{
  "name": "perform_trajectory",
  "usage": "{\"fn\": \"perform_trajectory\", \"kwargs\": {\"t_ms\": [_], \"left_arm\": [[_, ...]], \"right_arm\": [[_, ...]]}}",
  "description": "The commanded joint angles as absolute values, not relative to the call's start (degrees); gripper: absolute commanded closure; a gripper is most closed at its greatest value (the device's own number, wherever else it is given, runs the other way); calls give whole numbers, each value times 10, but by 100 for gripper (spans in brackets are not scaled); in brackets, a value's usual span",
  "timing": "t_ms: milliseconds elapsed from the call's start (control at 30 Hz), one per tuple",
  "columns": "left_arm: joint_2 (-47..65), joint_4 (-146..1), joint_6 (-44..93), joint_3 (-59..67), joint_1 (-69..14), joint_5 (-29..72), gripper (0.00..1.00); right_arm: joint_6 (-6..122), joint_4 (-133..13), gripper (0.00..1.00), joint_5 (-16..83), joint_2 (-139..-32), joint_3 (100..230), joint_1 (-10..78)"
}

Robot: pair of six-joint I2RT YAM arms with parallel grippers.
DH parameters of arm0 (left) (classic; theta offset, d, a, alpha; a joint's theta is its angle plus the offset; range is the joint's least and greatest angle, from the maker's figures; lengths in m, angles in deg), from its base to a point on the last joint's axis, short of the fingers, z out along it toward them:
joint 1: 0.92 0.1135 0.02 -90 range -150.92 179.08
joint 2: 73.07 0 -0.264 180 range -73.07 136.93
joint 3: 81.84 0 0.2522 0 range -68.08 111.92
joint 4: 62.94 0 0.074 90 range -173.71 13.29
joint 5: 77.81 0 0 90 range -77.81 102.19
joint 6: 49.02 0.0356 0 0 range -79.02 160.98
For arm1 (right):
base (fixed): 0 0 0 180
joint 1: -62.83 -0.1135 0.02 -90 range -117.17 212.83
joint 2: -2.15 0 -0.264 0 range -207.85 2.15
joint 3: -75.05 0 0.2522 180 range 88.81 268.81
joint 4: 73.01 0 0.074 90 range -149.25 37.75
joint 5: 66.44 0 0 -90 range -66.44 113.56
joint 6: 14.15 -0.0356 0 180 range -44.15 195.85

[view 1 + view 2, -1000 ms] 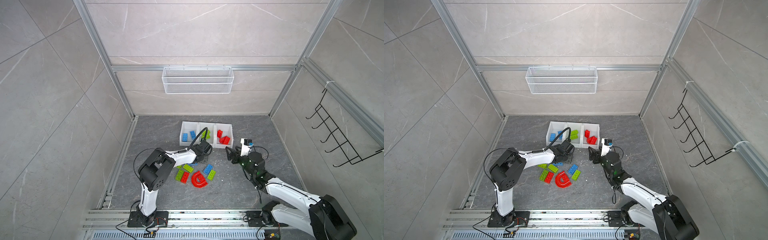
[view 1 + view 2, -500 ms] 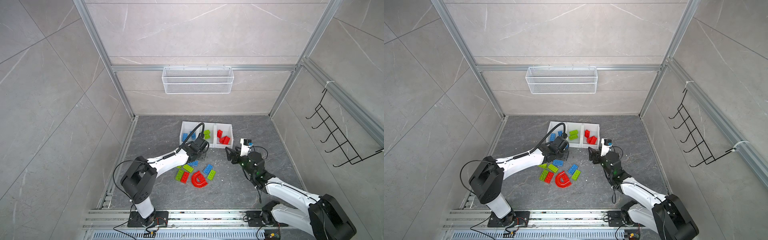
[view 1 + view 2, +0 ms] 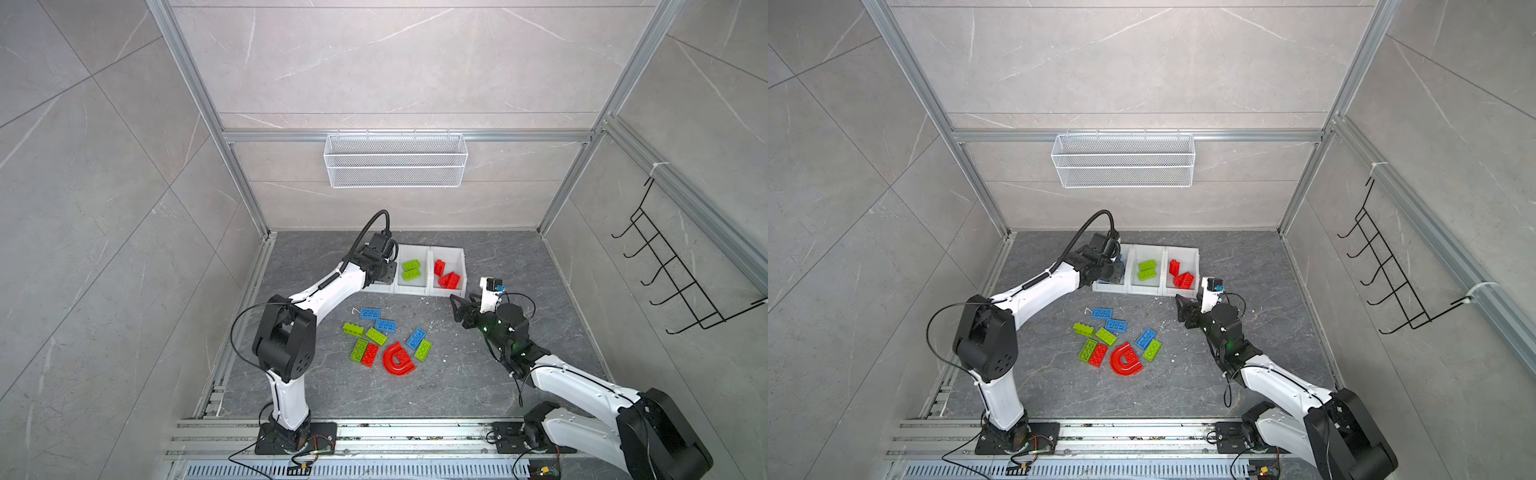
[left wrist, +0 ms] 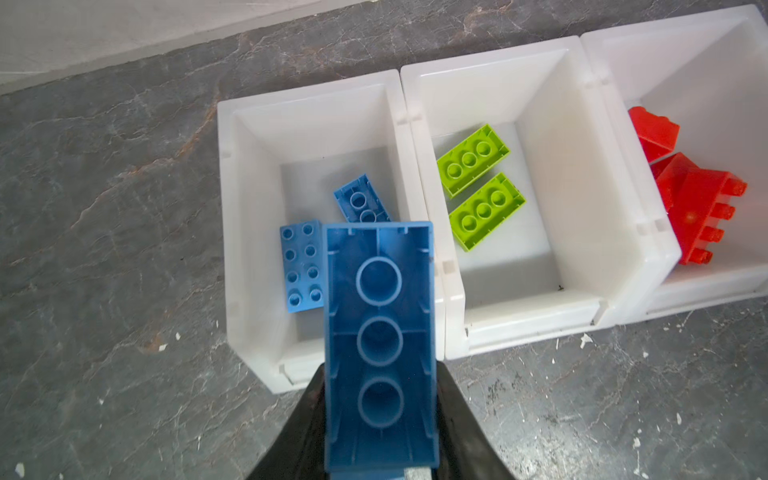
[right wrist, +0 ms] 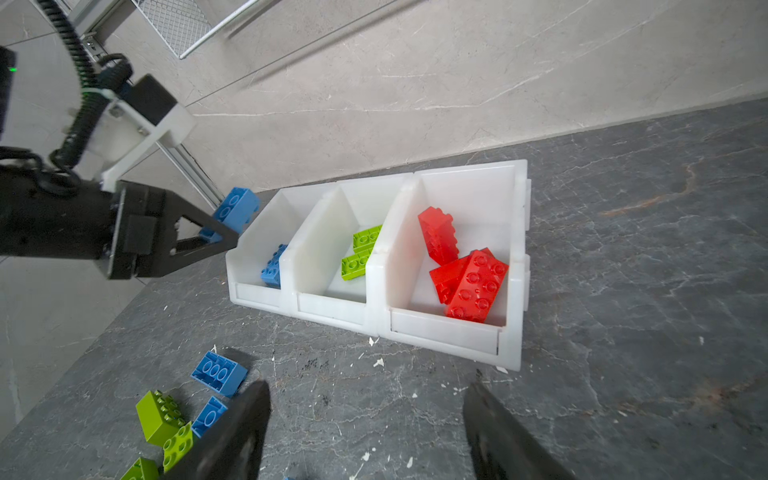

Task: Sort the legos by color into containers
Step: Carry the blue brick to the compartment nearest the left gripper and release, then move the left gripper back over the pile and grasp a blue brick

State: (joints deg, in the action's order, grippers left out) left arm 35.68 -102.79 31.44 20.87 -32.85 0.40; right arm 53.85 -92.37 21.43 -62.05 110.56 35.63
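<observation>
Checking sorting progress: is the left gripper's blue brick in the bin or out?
Out: the left gripper is shut on the blue brick, near the bin rim.

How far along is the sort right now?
Done: two blue bricks, two green bricks and some red bricks lie in separate bins. In hand: left gripper holds a blue brick at the blue bin. Left on the floor: three blue, four green, one red brick, red arches. Right gripper open, empty.
</observation>
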Motion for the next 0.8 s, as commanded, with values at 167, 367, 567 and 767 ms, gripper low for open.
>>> {"fn": "perform_trajectory", "kwargs": {"t_ms": [167, 367, 567, 767], "left_arm": [[417, -1077, 342, 275, -298, 17, 59], [413, -1084, 349, 292, -297, 14, 35], [366, -1092, 329, 259, -297, 26, 32], [261, -1107, 265, 135, -345, 35, 30]], "right_arm": [[554, -908, 25, 229, -617, 1128, 352], [553, -907, 25, 229, -619, 1130, 352], [555, -908, 26, 230, -620, 1130, 351], [555, -908, 25, 230, -625, 1131, 350]]}}
